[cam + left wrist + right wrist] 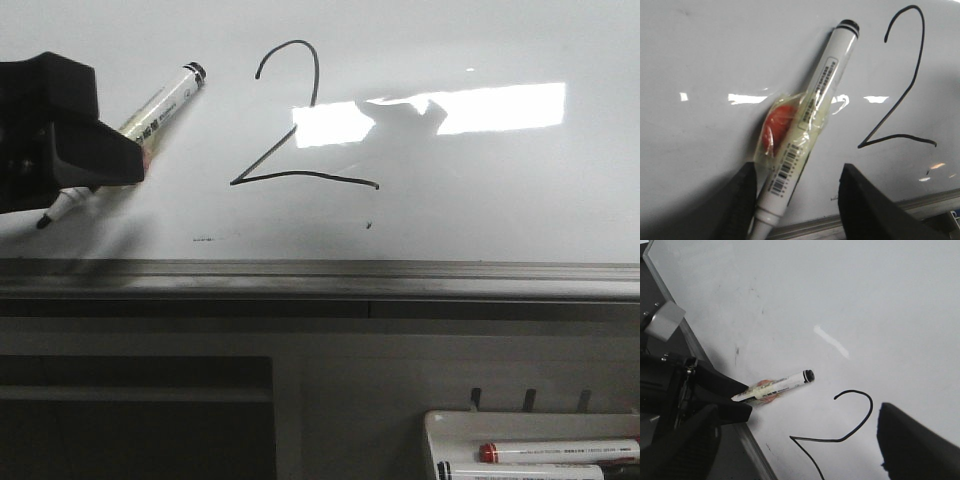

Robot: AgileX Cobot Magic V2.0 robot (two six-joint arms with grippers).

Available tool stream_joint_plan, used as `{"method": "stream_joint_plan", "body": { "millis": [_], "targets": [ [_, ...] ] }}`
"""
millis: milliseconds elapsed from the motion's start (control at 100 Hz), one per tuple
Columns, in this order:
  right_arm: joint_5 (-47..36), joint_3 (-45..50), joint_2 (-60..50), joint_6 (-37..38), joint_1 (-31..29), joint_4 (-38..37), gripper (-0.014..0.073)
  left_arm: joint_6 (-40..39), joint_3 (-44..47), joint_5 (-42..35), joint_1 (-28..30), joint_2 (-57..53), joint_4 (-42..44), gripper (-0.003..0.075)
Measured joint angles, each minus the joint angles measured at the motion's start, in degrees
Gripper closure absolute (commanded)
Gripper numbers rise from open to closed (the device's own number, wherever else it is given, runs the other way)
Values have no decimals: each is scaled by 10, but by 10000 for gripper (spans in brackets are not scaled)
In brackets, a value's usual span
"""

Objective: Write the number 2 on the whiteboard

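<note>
The whiteboard [480, 210] fills the upper part of the front view, with a black number 2 [268, 152] drawn left of the bright reflection. My left gripper [70, 140] is over the board's left part. Its jaws stand wide apart in the left wrist view [797, 175]. A white marker [810, 110] with a black end cap and a taped red patch lies between them, leaning on one finger [742, 200]. The marker [165, 100] points its tip toward the rail. My right gripper [800, 415] is open and empty above the 2 [815, 439]. The marker also shows in the right wrist view [780, 385].
A grey metal rail [320, 270] runs along the board's near edge. A white marker tray [440, 425] sits at the lower right with a red-capped marker [560, 452] and another marker [520, 470]. Small dark specks [368, 224] mark the board below the 2.
</note>
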Motion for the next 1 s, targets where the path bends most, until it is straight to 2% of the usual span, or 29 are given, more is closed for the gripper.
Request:
{"method": "stream_joint_plan", "body": {
  "millis": [120, 250, 300, 660, 730, 800, 810, 820, 870, 910, 950, 1000],
  "targets": [
    [3, 0, 0, 0, 0, 0, 28, 15, 0, -2, 13, 0, -1, 325],
    [5, 0, 0, 0, 0, 0, 28, 23, 0, -10, 37, 0, 0, 176],
    [5, 0, 0, 0, 0, 0, 28, 27, 0, -10, 44, 0, 1, 143],
    [9, 0, 0, 0, 0, -1, 34, 27, 0, -6, 50, -43, 42, 152],
    [13, 0, 0, 0, 0, -2, 116, 27, 0, 3, 50, -72, 52, 184],
    [13, 5, -8, 0, 0, -3, 299, 27, 0, 14, 50, -110, 63, 278],
    [13, 5, -10, 0, 0, -5, 344, 27, 0, 17, 50, -114, 63, 325],
    [13, 8, -11, 0, 0, -4, 366, 27, 0, 19, 50, -122, 66, 325],
    [13, 19, -23, 0, -1, -6, 529, 27, 0, 26, 50, -154, 76, 463],
    [8, 32, -38, 0, -1, -6, 659, 27, 0, 30, 50, -183, 86, 622],
    [1, 44, -55, 0, -1, -6, 665, 27, 0, 31, 50, -209, 101, 730],
    [-14, 68, -80, 0, -1, -7, 663, 27, 1, 31, 50, -249, 124, 741]
  ]
}}
